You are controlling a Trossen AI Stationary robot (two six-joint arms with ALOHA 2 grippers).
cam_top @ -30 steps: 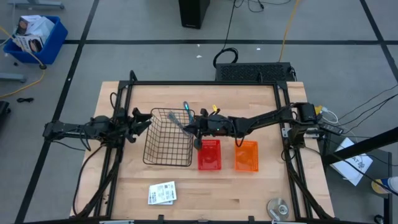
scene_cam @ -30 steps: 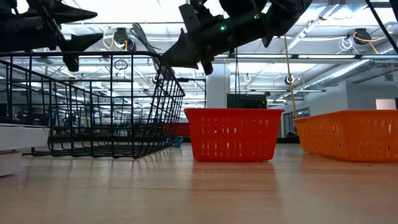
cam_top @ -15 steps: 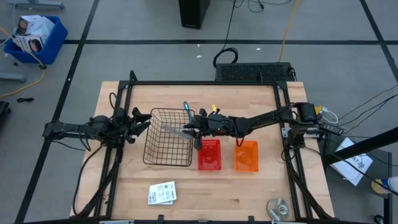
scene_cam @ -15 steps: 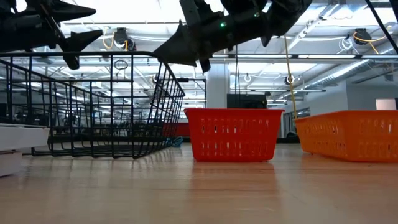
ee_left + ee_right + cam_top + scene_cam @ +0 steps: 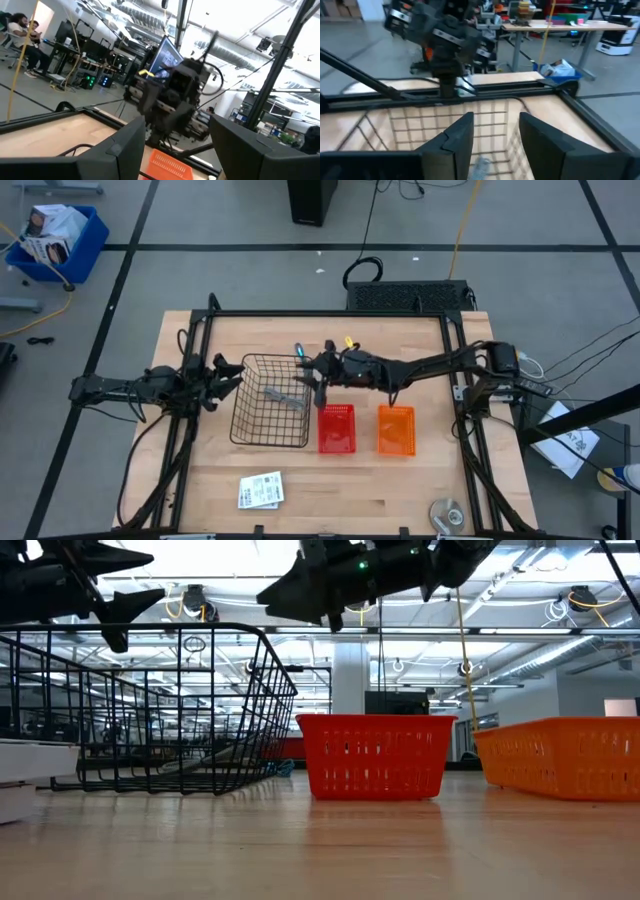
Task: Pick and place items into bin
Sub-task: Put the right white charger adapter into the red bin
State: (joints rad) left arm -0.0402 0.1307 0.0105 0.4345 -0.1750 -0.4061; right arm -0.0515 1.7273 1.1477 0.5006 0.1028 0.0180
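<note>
The light wooden table carries a black wire basket, a red slotted plastic bin and an orange slotted plastic bin. The right gripper hangs beside the wire basket's rim, its fingers apart and empty. The grey bundled cable lies inside the basket, just beside that gripper. The slim blue-handled tool lies on the table close behind the gripper. The flat white printed card packet sits well away near the table's front edge; its print is unreadable. The left gripper waits outside the basket's opposite side, fingers apart.
</note>
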